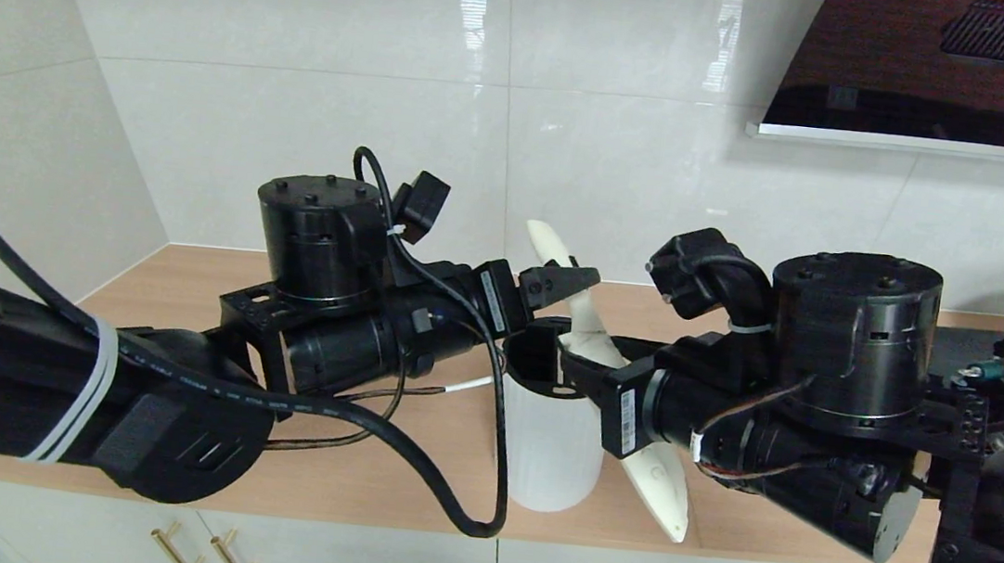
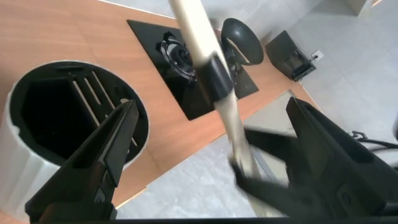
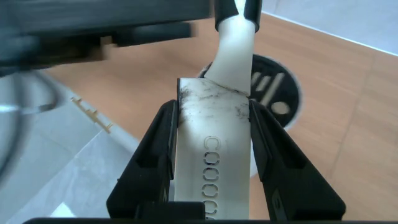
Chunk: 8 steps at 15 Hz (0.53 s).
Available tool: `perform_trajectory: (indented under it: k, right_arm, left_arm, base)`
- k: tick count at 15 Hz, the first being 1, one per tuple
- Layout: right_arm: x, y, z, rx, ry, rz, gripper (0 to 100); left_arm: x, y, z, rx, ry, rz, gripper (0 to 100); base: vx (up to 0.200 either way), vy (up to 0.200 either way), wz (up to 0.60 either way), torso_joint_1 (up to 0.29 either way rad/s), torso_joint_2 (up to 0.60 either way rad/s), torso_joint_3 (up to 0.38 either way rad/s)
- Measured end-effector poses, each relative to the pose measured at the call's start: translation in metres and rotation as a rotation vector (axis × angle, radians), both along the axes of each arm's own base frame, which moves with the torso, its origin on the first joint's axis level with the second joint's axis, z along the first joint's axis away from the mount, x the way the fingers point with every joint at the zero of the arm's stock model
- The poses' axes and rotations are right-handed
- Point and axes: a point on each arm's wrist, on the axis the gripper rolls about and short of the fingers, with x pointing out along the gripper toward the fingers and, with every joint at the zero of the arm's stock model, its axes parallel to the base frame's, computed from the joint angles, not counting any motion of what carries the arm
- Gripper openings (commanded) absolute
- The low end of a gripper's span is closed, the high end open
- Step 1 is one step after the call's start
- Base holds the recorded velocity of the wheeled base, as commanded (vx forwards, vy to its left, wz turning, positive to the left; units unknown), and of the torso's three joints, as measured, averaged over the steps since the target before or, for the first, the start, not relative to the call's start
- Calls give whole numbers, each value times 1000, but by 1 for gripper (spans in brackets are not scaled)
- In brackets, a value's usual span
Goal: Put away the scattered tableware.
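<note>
Right tool (image 3: 213, 118) clamps the white spatula (image 1: 665, 490) at its slotted blade, long axis sloping handle-up toward the table's back edge. Left tool (image 1: 561, 280), wide, straddles the handle over the holder (image 1: 544, 454).

A long white spatula (image 1: 593, 321) slants over a white cylindrical holder (image 1: 547, 459) with a black insert, standing upright on the wooden surface (image 1: 185, 281).

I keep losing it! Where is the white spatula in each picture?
Head view: the white spatula slants across the middle, over the utensil holder.
Left wrist view: its handle runs down from the top centre.
Right wrist view: its blade sits in the centre, clamped by the right gripper.
Shared landmark: the utensil holder.
</note>
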Motion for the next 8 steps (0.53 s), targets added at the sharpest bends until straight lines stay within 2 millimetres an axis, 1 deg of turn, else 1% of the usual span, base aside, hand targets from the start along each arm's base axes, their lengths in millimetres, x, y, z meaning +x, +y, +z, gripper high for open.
perform_trajectory:
  k: [5,8]
  right_arm:
    - [-3,2,-1,-2,2,10,0]
    - [-2,3,0,2,2,7,0]
  left_arm:
    - [3,-2,3,-44,-64,39,100]
    - [4,-5,-1,-40,-58,35,100]
  base:
    - [0,0,0,0,0,0]
    - [0,0,0,0,0,0]
